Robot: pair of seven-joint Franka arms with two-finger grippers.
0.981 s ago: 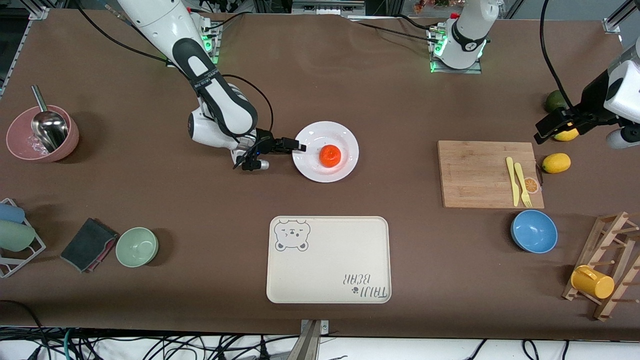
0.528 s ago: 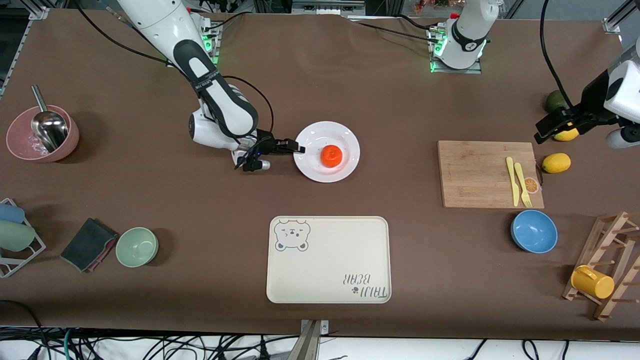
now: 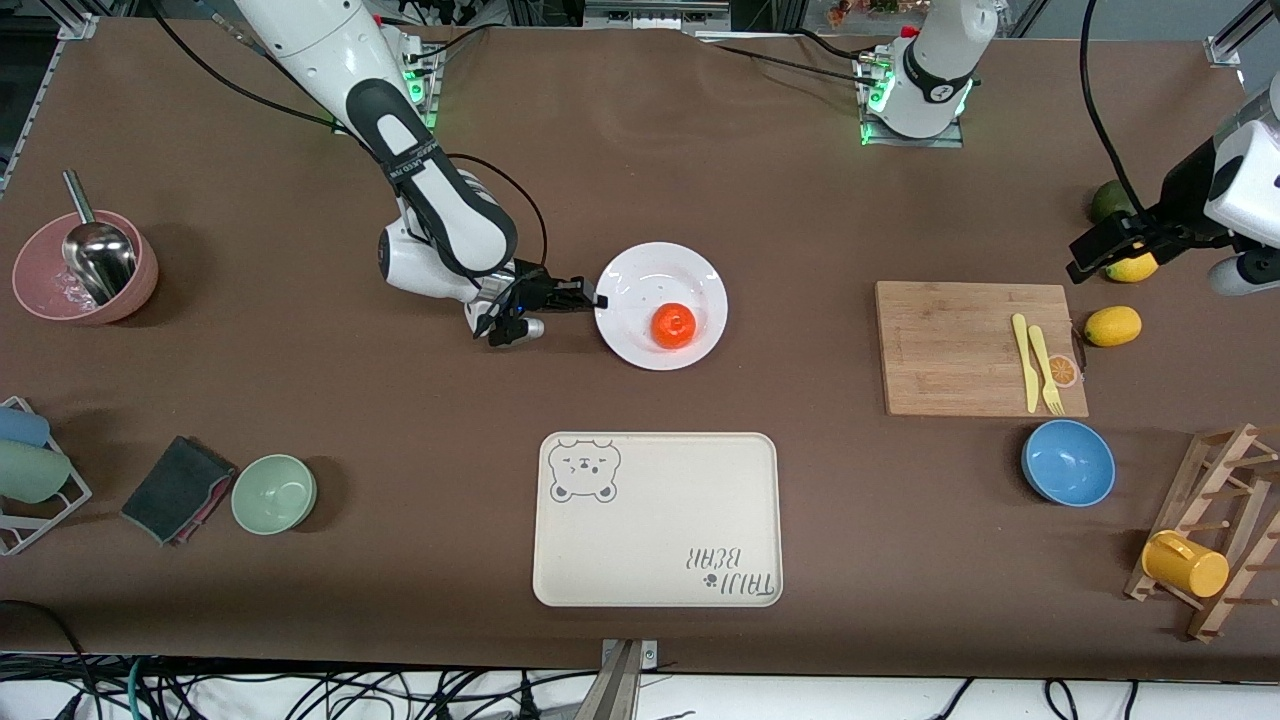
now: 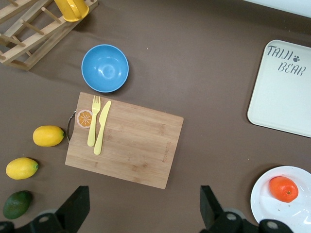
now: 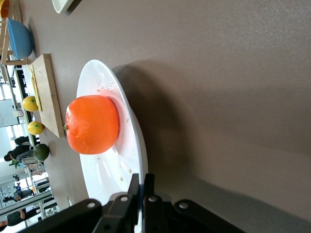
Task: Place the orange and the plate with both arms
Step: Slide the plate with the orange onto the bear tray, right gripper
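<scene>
The white plate (image 3: 650, 262) lies mid-table with the orange (image 3: 673, 325) on it, on the part of the dish nearer the front camera. My right gripper (image 3: 597, 299) is shut on the plate's rim at the edge toward the right arm's end. In the right wrist view the fingers (image 5: 141, 182) pinch the thin rim of the plate (image 5: 99, 73). The orange (image 5: 92, 124) rests just past them, and a broad shadow lies under the plate. My left gripper (image 3: 1078, 265) hangs open and holds nothing. It is over the table at the left arm's end, and its fingers (image 4: 77, 208) stand wide apart.
A cream bear tray (image 3: 657, 518) lies nearer the front camera than the plate. A wooden board (image 3: 960, 347) with a yellow knife and fork, lemons (image 3: 1112, 326), a blue bowl (image 3: 1068, 462) and a mug rack (image 3: 1215, 540) sit toward the left arm's end. A green bowl (image 3: 274, 493) and a pink bowl (image 3: 40, 290) sit toward the right arm's end.
The right gripper's jaws closed onto the plate's rim. The plate shifted slightly toward the left arm's end, and the orange rolled a little toward the front camera. The left arm stayed put.
</scene>
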